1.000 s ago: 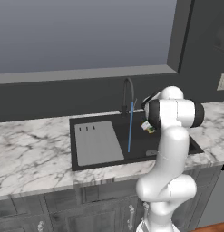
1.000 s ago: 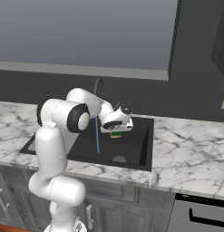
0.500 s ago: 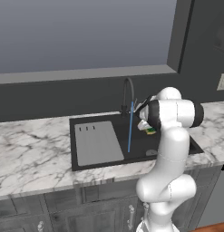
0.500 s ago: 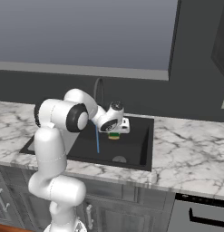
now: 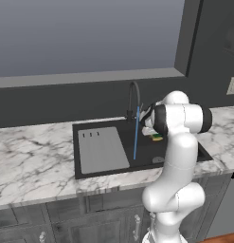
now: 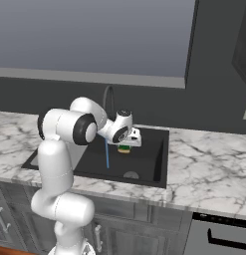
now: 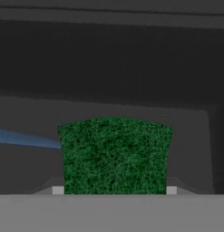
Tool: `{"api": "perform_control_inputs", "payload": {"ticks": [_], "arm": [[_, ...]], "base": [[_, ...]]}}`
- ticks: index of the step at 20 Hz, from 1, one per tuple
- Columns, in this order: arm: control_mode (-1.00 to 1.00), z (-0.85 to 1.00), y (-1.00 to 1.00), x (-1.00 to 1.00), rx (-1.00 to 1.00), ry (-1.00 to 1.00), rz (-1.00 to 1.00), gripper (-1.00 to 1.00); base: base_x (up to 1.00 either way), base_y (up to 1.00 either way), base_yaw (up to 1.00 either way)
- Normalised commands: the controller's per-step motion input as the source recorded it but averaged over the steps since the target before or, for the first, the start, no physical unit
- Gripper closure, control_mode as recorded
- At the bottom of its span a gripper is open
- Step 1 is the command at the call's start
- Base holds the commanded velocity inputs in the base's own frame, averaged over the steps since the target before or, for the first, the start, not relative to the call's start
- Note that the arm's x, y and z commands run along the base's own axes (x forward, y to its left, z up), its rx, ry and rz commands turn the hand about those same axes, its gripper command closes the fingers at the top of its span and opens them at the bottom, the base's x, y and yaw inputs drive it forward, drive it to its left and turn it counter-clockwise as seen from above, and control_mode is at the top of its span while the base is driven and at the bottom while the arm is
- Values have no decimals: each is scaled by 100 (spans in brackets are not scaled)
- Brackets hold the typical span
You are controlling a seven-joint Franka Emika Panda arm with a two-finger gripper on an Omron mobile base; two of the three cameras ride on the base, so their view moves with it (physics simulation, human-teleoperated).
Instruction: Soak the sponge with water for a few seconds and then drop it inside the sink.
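the arm hides part of the sink (image 5: pixel 85 168); the sponge (image 7: pixel 114 156) covers the gripper's fingertips.

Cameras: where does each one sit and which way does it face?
Left base view: behind the arm's left, looking down at the sink; arm rises lower right.
Right base view: behind its right, same sink; arm lower left, gripper shut on the sponge.
Hand view: on the hand, looking along the jaws at the sponge's green face.
Shared: both base views show the water and sponge.
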Motion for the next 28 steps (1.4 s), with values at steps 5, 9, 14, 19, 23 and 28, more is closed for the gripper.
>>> {"api": "perform_control_inputs", "payload": {"ticks": [5,9,14,19,23,28], "arm": [[-100,-4,-5,0,-3,2,-6,100],[-100,-21,-10,0,-1,0,-4,100],[-100,-25,-14,0,0,0,-1,100],[-100,-15,-21,-9,0,0,0,100],[-100,-11,-26,-9,0,0,0,100],[-100,-10,-27,-5,0,0,0,100]], "base": [[0,0,0],[0,0,0],[0,0,0],[0,0,0],[0,0,0],[0,0,0]]}}
